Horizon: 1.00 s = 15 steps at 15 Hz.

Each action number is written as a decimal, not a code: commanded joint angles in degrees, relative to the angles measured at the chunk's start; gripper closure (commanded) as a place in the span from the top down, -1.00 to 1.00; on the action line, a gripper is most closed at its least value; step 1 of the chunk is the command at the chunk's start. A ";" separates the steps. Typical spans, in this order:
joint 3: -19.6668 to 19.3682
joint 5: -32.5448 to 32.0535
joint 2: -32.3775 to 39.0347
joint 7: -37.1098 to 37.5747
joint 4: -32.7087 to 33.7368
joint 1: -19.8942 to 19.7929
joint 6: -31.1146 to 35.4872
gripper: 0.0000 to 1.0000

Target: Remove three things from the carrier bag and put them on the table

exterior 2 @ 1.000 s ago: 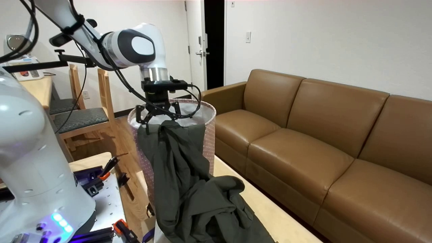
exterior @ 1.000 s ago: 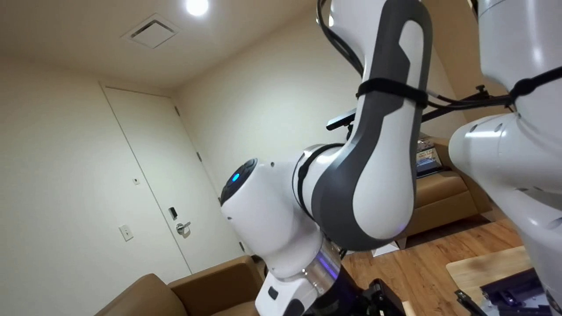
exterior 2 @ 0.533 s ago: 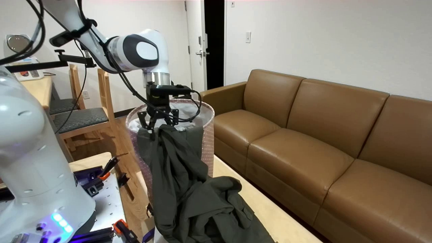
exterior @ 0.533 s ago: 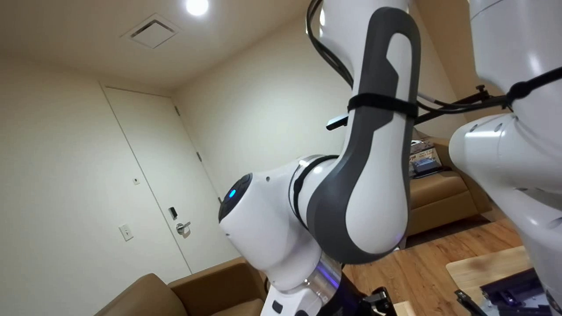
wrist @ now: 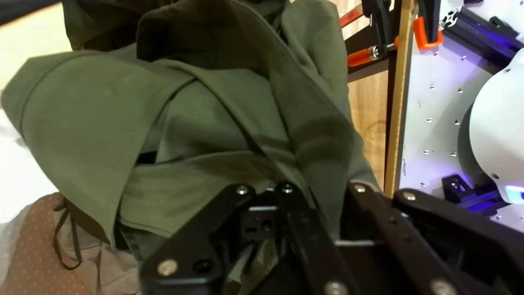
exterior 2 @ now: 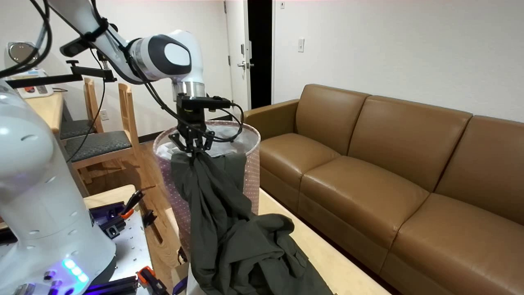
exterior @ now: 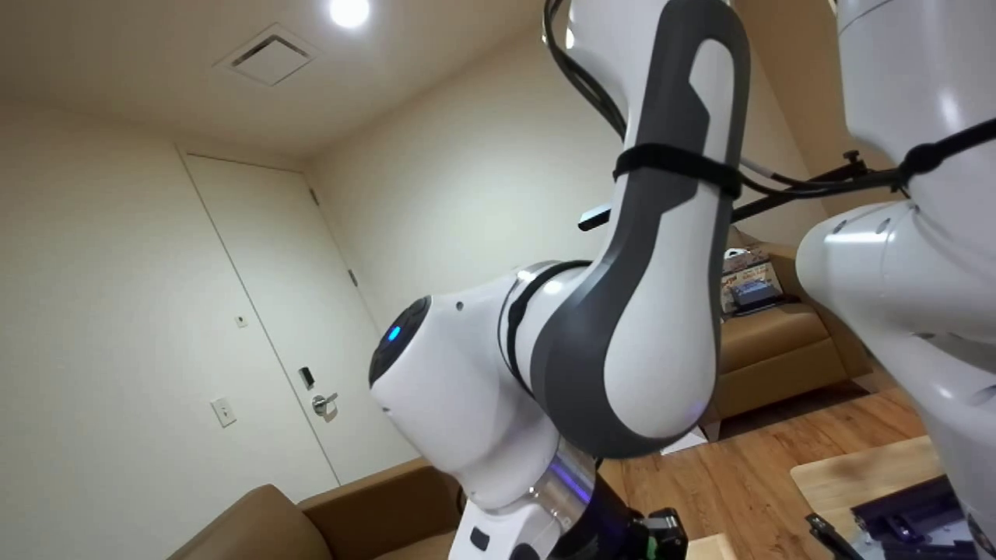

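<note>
Exterior view: pinching green garment (exterior 2: 239,235) with gripper (exterior 2: 197,151) at near rim of bag (exterior 2: 252,176). Likely grasp step; next, pull onto table (exterior 2: 317,246).

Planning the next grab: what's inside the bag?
In an exterior view, the bag shows pale lining and something white by the rim, possibly just bunched lining. The bottom can't be seen: cloth, gripper and the bag's near wall cover it.
</note>
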 commanded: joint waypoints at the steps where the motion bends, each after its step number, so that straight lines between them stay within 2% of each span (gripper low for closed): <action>1: 2.18 -1.43 -4.96 0.88 -0.77 -1.30 -1.77 -0.89; 4: 1.30 -0.64 -12.80 1.69 -2.54 -1.85 -1.70 -0.89; 8: -2.23 1.00 -24.28 1.88 -3.64 -3.80 -4.89 -0.89; 12: -9.25 0.49 -33.29 0.63 -3.06 -8.90 -9.57 -0.89; 15: -16.45 0.51 -33.50 0.33 -0.91 -13.81 -8.61 -0.89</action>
